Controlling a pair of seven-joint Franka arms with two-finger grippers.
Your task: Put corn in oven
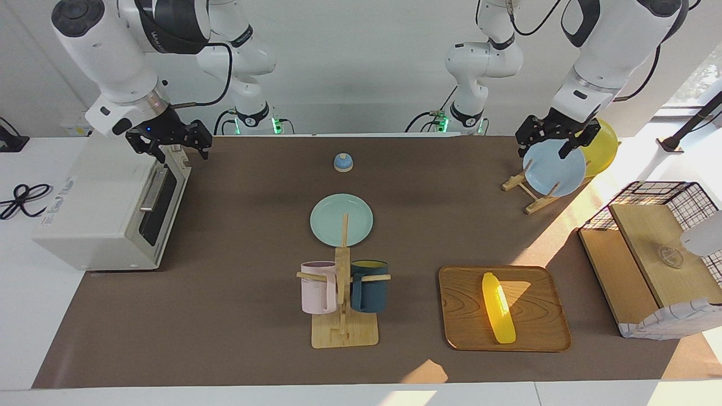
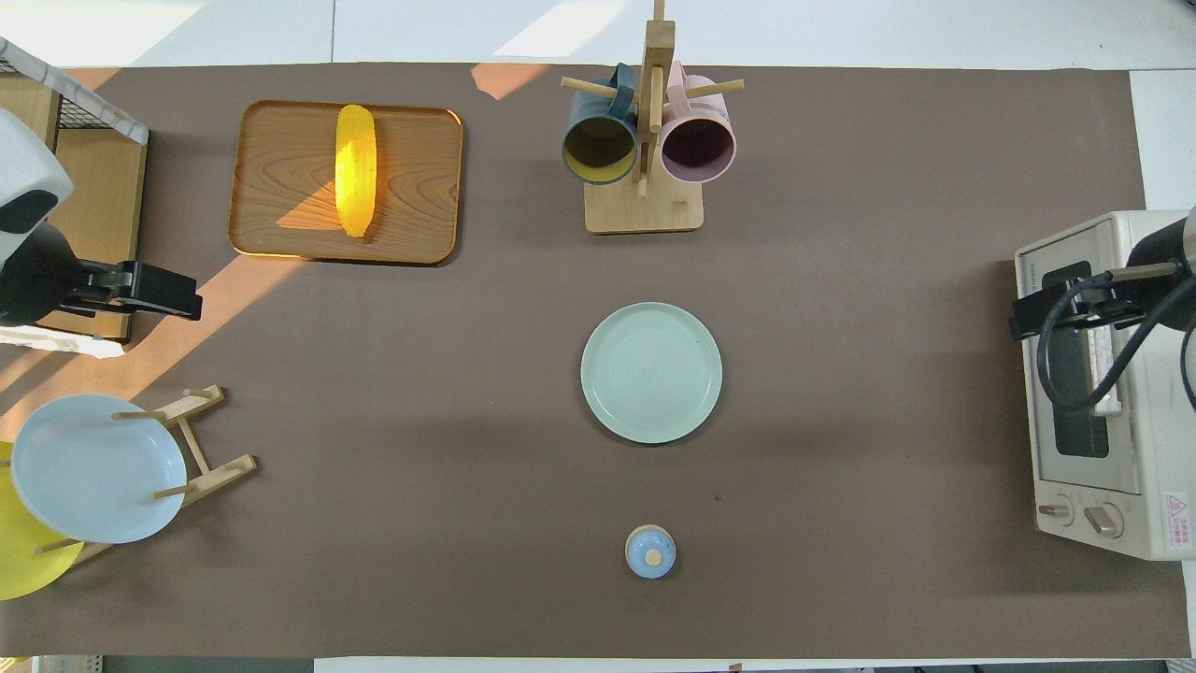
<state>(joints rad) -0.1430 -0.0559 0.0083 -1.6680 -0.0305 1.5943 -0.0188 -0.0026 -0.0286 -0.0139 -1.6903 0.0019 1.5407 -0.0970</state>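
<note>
The corn [image 1: 498, 307] [image 2: 356, 182], a glossy yellow cob, lies crosswise on a wooden tray [image 1: 536, 332] [image 2: 280, 187], farther from the robots and toward the left arm's end of the table. The off-white oven [image 1: 96, 214] [image 2: 1112, 449] stands at the right arm's end with its dark glass door shut. My right gripper [image 1: 177, 149] [image 2: 1051, 304] hangs open and empty over the oven's top edge by the door. My left gripper [image 1: 547, 148] [image 2: 163, 292] is open and empty, raised between the tray and the plate rack, well away from the corn.
A mug rack [image 1: 343, 327] with a pink and a dark blue mug stands mid-table, a pale green plate [image 1: 341, 220] nearer to the robots, then a small blue knobbed lid [image 1: 343, 162]. A plate rack [image 1: 530, 194] holds a blue and a yellow plate. A wire-and-wood basket [image 1: 654, 265] sits beside the tray.
</note>
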